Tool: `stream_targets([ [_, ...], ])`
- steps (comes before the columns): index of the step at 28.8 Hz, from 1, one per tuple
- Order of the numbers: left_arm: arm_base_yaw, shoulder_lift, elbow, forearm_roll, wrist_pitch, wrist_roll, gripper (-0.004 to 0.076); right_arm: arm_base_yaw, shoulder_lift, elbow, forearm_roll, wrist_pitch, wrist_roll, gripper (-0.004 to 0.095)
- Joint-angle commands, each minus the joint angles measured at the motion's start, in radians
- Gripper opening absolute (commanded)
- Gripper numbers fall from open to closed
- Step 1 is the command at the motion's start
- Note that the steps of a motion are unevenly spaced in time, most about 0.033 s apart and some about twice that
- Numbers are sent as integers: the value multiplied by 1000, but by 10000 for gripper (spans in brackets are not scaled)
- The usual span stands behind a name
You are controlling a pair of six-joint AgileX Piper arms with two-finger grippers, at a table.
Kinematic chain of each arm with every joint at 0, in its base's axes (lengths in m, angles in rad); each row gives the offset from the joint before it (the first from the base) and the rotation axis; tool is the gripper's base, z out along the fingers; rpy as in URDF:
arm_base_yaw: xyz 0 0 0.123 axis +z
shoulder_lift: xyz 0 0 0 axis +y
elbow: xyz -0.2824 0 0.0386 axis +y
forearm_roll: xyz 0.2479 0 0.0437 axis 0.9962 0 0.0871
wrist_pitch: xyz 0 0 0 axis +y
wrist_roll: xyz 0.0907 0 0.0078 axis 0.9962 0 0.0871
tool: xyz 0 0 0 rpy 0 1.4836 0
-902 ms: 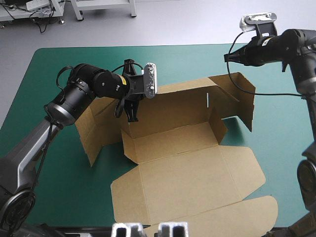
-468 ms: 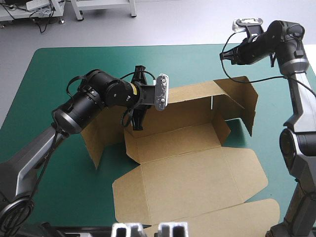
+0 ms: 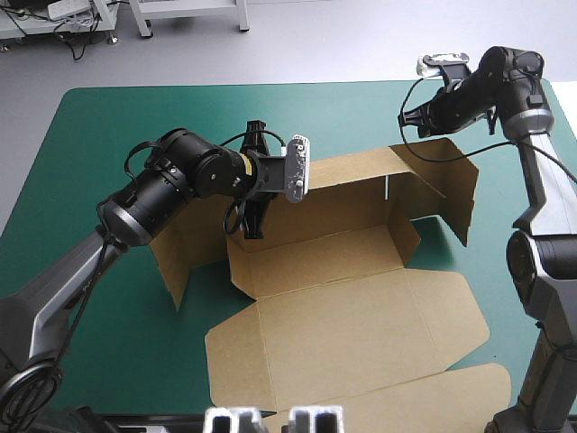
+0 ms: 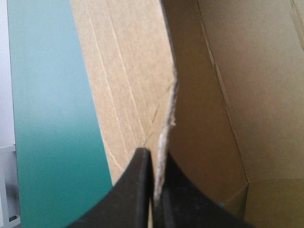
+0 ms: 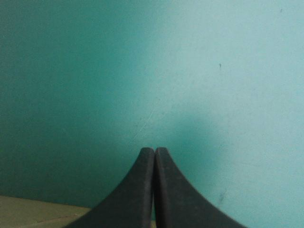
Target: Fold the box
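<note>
The brown box (image 3: 334, 298) lies in the middle of the table, its back wall raised and its lid flat toward the near edge. My left gripper (image 3: 250, 225) is at the left end of the back wall. In the left wrist view it (image 4: 156, 190) is shut on an upright edge of the board (image 4: 128, 71). My right gripper (image 3: 405, 117) hovers over the box's far right corner, above the raised right flap (image 3: 455, 194). Its fingers (image 5: 154, 156) are shut on nothing, with teal-green cover ahead and a strip of board (image 5: 33, 209) beside them.
A left side flap (image 3: 185, 244) slopes down to the teal-green cover (image 3: 108, 135) under my left arm. The lid's rounded tuck flap (image 3: 397, 401) reaches the table's near edge. Bare cover stretches beyond the box to the far edge.
My right gripper has moved left and down toward the box's far right corner. Earlier my left gripper shifted slightly right with the back wall; just before now it has held still.
</note>
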Motion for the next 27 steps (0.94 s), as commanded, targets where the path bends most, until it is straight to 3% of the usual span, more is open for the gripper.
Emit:
stream_targets([
  [1, -15, -22, -7, -83, 15, -24, -10, -8, -94, 41, 24, 8, -19, -20],
  [9, -15, -22, -7, -53, -51, -84, -10, -8, -187, 159, 60, 8, -45, -20],
  [20, -17, -26, 38, -34, -55, -110, -10, -36, -278, 303, 88, 8, -84, -20],
  [23, -17, -38, 60, -27, -87, -118, -10, -75, -311, 376, 139, 8, -119, -20],
  [27, -20, -62, 101, -25, -154, -118, -10, -148, -394, 538, 320, -15, -299, -20],
])
